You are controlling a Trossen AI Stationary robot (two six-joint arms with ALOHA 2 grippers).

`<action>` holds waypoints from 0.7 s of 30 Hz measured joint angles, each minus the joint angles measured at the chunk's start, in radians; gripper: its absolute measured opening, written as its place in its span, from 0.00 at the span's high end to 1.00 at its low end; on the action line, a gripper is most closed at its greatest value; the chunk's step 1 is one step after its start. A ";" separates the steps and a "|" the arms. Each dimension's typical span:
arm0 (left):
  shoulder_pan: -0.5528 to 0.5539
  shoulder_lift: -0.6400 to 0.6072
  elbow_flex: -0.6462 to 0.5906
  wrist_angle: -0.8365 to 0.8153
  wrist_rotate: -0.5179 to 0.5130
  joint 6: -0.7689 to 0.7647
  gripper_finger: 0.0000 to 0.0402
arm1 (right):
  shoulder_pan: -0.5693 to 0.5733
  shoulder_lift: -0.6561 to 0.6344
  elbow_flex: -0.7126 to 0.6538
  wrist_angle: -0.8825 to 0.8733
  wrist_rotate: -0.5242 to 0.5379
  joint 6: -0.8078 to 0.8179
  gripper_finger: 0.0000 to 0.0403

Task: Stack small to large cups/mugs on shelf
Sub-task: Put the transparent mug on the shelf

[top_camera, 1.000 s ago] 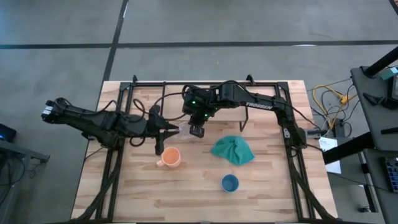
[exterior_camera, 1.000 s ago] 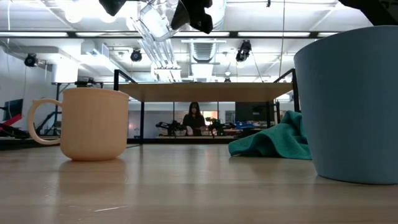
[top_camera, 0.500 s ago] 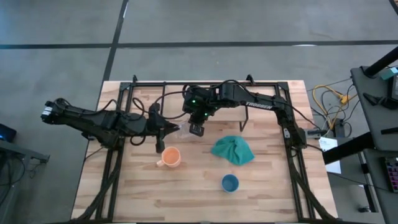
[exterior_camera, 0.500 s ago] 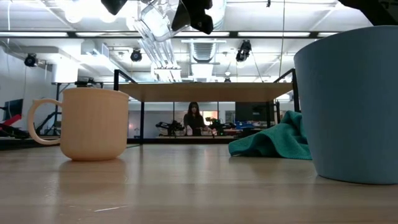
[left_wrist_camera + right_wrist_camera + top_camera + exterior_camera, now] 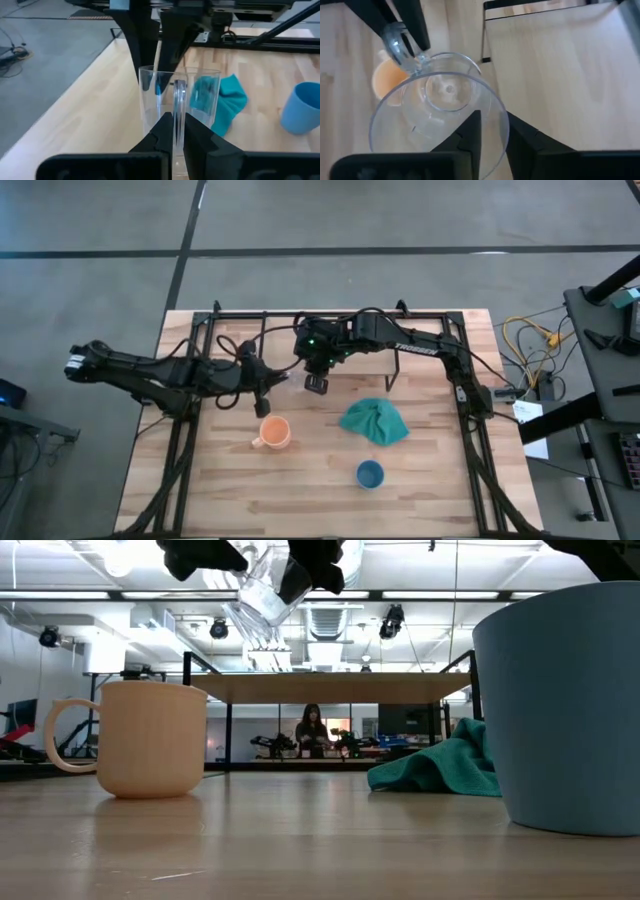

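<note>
The clear glass cup (image 5: 291, 387) hangs in the air over the middle of the worktop (image 5: 220, 490), tilted with its long axis slanting and its mouth turned up toward the right wrist camera. It sits between the two arms, both equally near: the left pincer (image 5: 177, 131) is closed on its wall and handle side, the right pincer (image 5: 492, 131) is letting go of its rim. The shelf (image 5: 340, 687) lies beyond it, the orange mug (image 5: 273, 432) just below.

TROSSEN, in white lettering on the right arm (image 5: 412, 348)
</note>
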 joint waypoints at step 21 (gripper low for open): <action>0.215 0.000 -0.068 0.048 0.009 0.032 0.99 | 0.002 -0.077 0.001 0.040 0.142 -0.061 0.73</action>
